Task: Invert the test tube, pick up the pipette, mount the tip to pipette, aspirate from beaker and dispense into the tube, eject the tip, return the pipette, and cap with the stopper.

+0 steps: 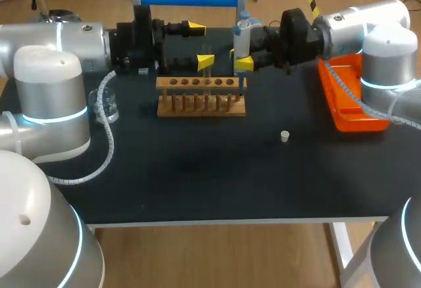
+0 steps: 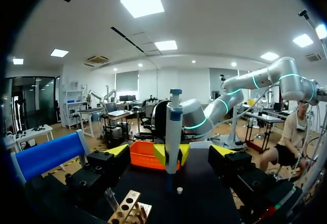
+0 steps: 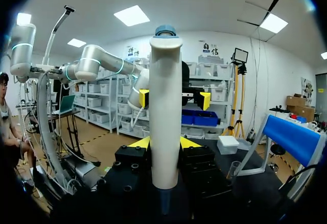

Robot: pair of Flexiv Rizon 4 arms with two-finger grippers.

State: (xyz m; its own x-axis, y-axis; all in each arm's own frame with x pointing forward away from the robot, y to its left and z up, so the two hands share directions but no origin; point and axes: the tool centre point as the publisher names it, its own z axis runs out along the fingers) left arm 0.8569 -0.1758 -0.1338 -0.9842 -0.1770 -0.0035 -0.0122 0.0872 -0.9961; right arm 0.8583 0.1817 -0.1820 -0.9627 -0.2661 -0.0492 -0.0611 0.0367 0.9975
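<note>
**Head view.** The left tool (image 1: 199,43) is positioned behind the wooden rack (image 1: 200,106). Its fingers are set well apart and nothing is clamped. The right tool (image 1: 241,59) is clamped on the pipette (image 1: 243,28), which is held upright just behind the rack's right end. A clear test tube (image 1: 208,76) is seated in the rack. The stopper (image 1: 285,136) is located on the bench (image 1: 197,176), in front of the rack and apart from it. A beaker (image 1: 108,107) is placed left of the rack and an orange tray (image 1: 352,104) to its right.

**Left wrist view.** The pipette is seen upright ahead of the parted fingers, gripped by the right tool.

**Right wrist view.** The pipette barrel is pressed from both sides by the yellow tips.
</note>
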